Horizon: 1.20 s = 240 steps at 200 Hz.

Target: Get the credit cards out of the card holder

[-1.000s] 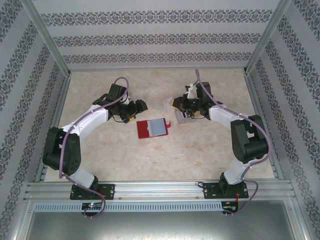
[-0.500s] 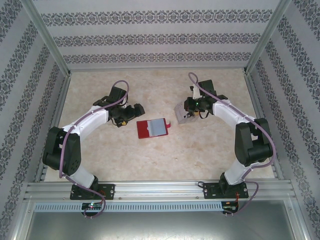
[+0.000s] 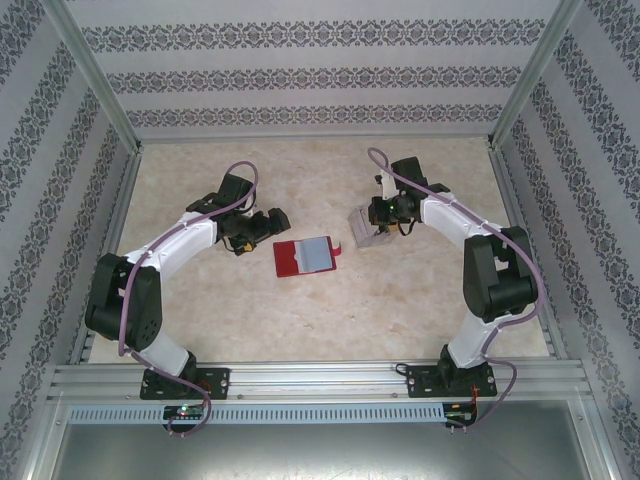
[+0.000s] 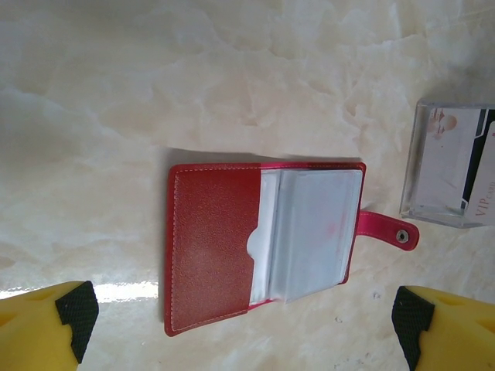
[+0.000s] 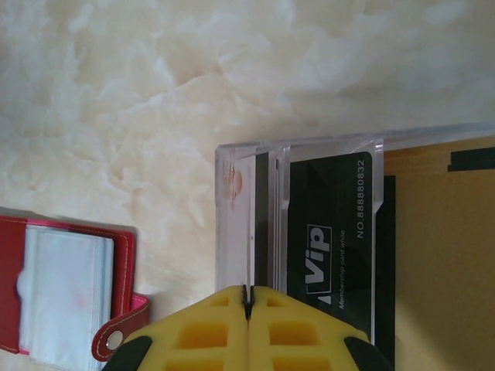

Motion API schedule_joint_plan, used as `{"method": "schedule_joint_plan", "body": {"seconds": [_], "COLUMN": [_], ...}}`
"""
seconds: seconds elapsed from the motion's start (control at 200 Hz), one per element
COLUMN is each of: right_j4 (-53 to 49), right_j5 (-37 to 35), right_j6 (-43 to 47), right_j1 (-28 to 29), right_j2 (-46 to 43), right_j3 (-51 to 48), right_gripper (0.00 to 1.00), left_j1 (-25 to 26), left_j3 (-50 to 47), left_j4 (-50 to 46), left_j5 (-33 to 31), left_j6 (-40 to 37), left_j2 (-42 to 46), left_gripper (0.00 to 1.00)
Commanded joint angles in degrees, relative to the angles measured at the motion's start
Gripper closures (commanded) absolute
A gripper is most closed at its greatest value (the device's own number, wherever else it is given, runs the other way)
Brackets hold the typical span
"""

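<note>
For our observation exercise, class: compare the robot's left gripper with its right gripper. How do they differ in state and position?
The left gripper is open wide; the right gripper is shut, tips pressed together. The left gripper looks down on the open red card holder; the right gripper sits at the edge of the stacked credit cards. Both have yellow fingers.

High rear overview, close downward wrist views, sharing card holder

The card holder lies open on the table, midway between the two arms. The credit cards lie stacked near its right side, slightly farther back.
</note>
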State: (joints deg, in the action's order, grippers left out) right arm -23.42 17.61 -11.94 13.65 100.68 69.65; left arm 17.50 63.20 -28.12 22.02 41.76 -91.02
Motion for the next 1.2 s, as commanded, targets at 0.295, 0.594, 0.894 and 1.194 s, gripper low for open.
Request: {"method": "schedule_joint_plan", "body": {"seconds": [0.295,0.594,0.894,1.194], "right_j4": [-2.2,-2.9,0.1,-0.5], "right_j5": [0.5,-1.4,-0.8,-5.0], "right_j6": [-1.6,-7.9,-20.6,-22.9], "right_j1": [0.5,6.5,20.9,23.1], "right_j2": [-1.4,-6.8,-2.0,5.4], "right_j3": [1.8,-0.2,-0.2,1.2], "right_gripper": [0.65,0.56,0.55,0.66], "left_j1": [-0.6,-0.2,2.3,3.3], "left_j3": [-1.0,-2.2,-0.2,-0.6], "left_j4": [0.3,3.9,5.4,8.1], "left_j5": [1.7,5.5,7.2,7.7], "left_j6": [-0.2,1.5,3.3,6.1], "left_j2": [-0.2,-1.0,-6.4,-9.8], "left_gripper": [0.01,0.01,0.17,0.47]}}
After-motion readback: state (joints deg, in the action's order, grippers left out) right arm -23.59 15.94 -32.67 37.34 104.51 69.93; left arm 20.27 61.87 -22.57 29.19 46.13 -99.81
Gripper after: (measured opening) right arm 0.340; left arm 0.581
